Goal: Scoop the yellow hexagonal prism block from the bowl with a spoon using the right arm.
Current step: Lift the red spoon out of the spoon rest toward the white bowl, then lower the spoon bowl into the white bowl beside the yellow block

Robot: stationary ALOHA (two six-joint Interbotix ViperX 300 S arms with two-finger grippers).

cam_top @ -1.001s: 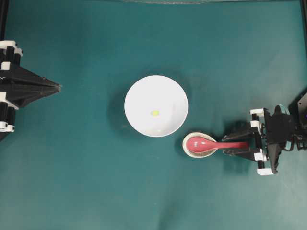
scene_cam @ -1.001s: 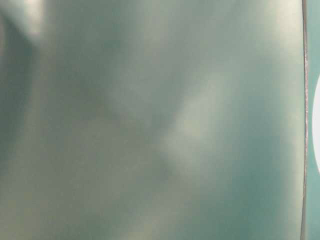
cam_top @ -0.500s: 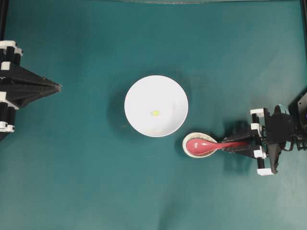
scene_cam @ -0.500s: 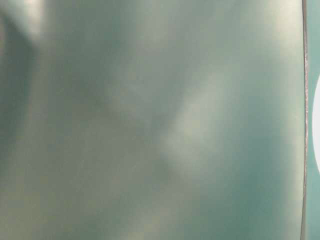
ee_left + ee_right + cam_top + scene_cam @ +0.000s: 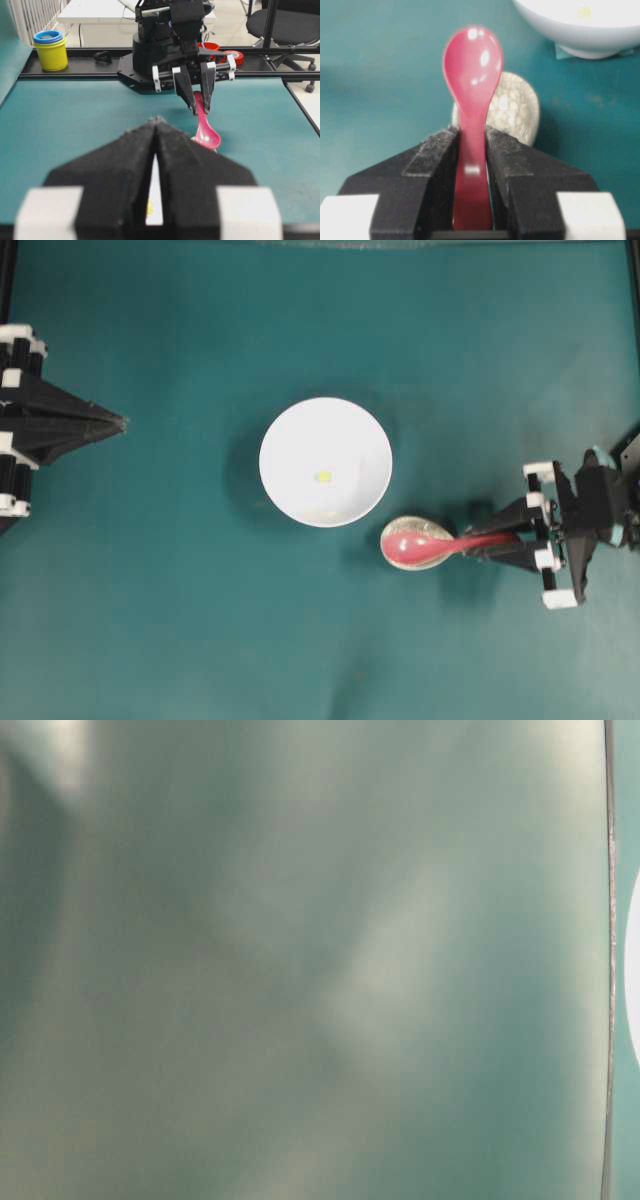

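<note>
The right gripper point(image 5: 472, 165) has its jaws pinched on the handle of the spoon point(image 5: 471, 75), which juts straight out ahead with its scoop raised clear above the small speckled dish point(image 5: 515, 112). The left gripper point(image 5: 156, 150) sits parked at the far side of the table point(image 5: 200, 640), jaws pressed together and holding nothing. The hold looks narrow and sits well forward on a glossy handle, so the likely trouble is the spoon pivoting or sliding between the pads once the scoop presses against the bowl's point(image 5: 290, 430) inside wall; a tilted scoop would push the block about rather than get under it. A low approach could also knock the rim and shove the bowl along the table. The yellow hexagonal prism block point(image 5: 323, 477) lies near the bowl's centre, small against the scoop, and it may skate away up the curved floor. From the jaws it lies beyond the scoop's tip and off to one side, over the near rim.
</note>
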